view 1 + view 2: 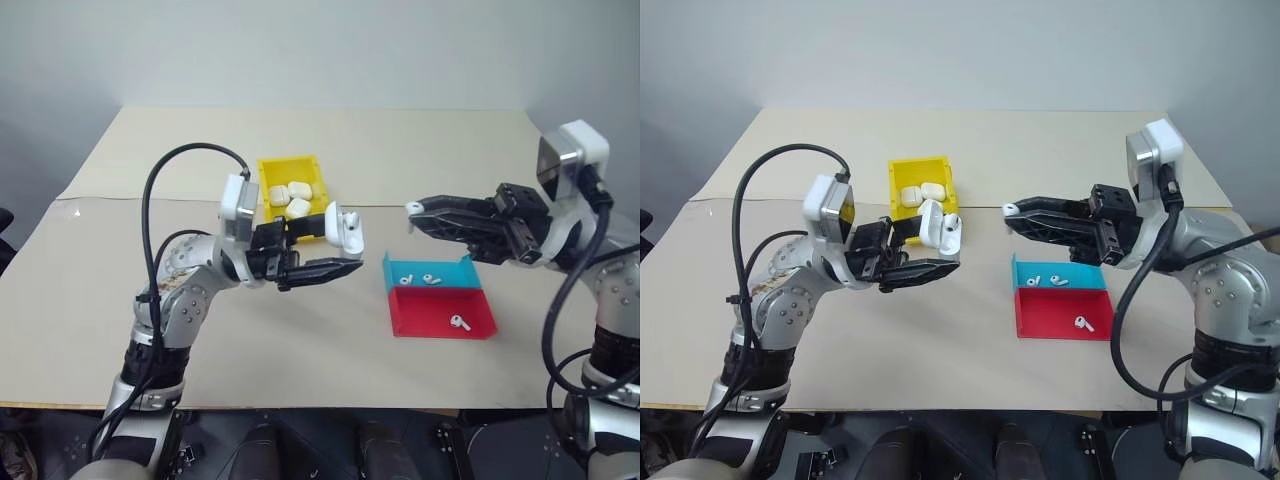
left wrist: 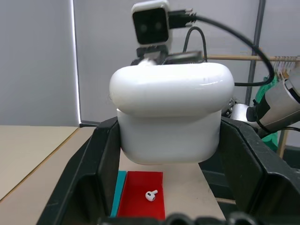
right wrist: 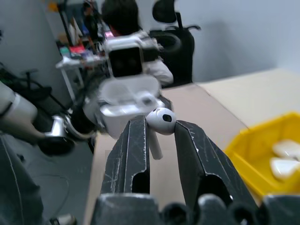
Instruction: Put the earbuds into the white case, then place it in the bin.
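Beige table (image 1: pixel 200 330) under a plain grey wall; left gripper (image 1: pixel 325 247) holds the white case (image 1: pixel 341 229) lid-open between wide-set fingers, in front of the yellow bin (image 1: pixel 275 172), whose cases it partly hides. Right gripper (image 1: pixel 420 214), nearly closed, pinches one earbud (image 3: pixel 160 123) at its tips, above the blue tray (image 1: pixel 428 271) and red tray (image 1: pixel 440 312) with loose earbuds.

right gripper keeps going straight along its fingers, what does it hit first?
Likely the open white case held in the left gripper. The right gripper, shut on an earbud, points at it across a clear gap; exact lineup in depth is uncertain.
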Motion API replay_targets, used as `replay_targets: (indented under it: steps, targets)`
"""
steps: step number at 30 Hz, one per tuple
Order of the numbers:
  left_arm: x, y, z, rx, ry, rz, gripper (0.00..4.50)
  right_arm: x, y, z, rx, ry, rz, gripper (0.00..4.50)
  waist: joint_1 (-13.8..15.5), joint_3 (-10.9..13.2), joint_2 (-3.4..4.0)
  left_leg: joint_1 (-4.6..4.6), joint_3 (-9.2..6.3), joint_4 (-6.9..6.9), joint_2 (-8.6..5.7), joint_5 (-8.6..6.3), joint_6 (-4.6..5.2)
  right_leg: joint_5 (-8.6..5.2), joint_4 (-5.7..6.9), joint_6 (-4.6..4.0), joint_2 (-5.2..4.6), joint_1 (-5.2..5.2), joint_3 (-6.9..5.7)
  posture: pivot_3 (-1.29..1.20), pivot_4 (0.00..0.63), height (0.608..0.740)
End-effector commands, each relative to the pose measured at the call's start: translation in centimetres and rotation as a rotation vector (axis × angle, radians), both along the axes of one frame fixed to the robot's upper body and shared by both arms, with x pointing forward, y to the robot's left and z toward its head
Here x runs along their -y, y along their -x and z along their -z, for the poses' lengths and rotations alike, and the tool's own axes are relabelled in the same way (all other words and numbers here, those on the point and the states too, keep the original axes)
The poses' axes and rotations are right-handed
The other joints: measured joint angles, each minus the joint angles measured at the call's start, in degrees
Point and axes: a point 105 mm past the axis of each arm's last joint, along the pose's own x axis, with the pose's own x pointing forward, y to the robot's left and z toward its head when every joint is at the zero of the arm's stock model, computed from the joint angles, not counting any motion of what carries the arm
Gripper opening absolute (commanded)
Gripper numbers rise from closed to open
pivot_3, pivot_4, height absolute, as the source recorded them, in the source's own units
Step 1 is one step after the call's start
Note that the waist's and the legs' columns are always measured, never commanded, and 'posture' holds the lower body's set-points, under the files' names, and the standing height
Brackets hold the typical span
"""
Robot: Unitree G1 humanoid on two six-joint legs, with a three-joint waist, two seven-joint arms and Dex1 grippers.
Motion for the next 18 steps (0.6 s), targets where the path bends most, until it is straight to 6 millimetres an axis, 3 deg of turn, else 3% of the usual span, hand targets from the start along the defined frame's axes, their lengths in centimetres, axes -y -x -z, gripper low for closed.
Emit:
replay_targets:
  steps: [1, 10, 18]
  targets:
    - [0.3, 0.3, -0.6, 0.041, 0.009, 0.034, 2.80, -1.1, 1.4, -0.8, 0.031, -0.026, 0.003, 0.62, 0.0, 0.0, 0.00, -0.02, 0.00, 0.00, -0.01, 0.00, 0.00, 0.00, -0.01, 0.00, 0.00, 0.00, 0.00, 0.00, 0.150, 0.740]
    - [0.6, 0.4, -0.5, 0.037, 0.013, 0.036, 2.80, -3.0, 2.0, -0.8, 0.014, -0.072, -0.006, 0.62, 0.0, 0.0, 0.00, -0.06, -0.04, 0.01, 0.00, 0.00, 0.01, 0.01, -0.02, 0.02, 0.00, -0.03, -0.01, 0.00, 0.150, 0.740]
    - [0.3, 0.3, -0.5, 0.031, 0.010, 0.025, 2.80, -3.7, 1.7, 0.5, -0.002, -0.025, -0.002, 0.62, 0.0, 0.0, 0.00, -0.08, -0.04, 0.01, 0.00, 0.00, 0.01, 0.01, -0.04, 0.02, 0.00, -0.03, -0.02, 0.00, 0.150, 0.740]
